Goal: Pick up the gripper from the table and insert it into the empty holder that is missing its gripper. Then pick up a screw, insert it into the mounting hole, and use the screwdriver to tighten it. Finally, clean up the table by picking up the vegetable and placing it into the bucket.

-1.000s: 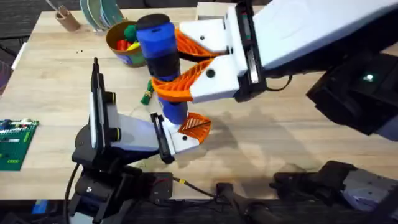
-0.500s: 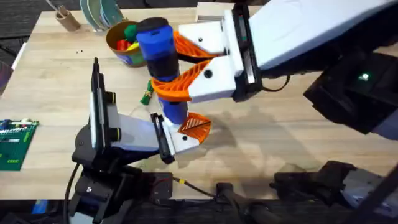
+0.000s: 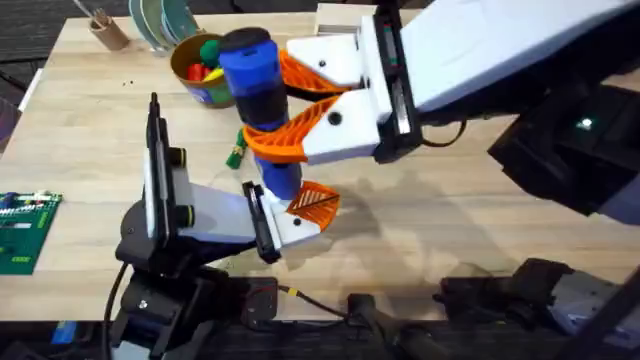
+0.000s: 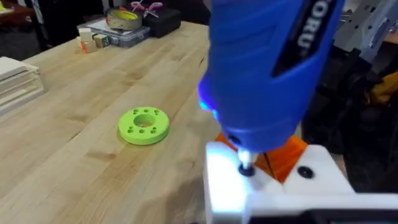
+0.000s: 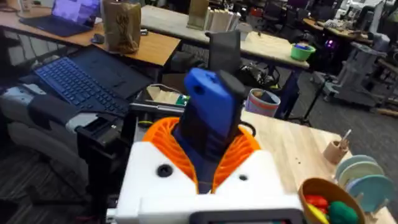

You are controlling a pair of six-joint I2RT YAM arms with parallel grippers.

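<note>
Blue screwdriver (image 3: 258,95) pinched upright in the right gripper (image 3: 290,105) over a light plank table (image 3: 90,120) in a workshop.

Its tip meets the white holder (image 3: 295,225) on the left gripper (image 3: 300,212); I cannot tell whether that gripper is spread or closed. The green vegetable (image 3: 236,152) lies on the wood beside the bucket (image 3: 200,70). A bright-green disc (image 4: 144,125) rests on the planks, a circuit board (image 3: 25,230) at the table's edge. Behind: a laptop (image 5: 81,78), desks, clutter.
</note>
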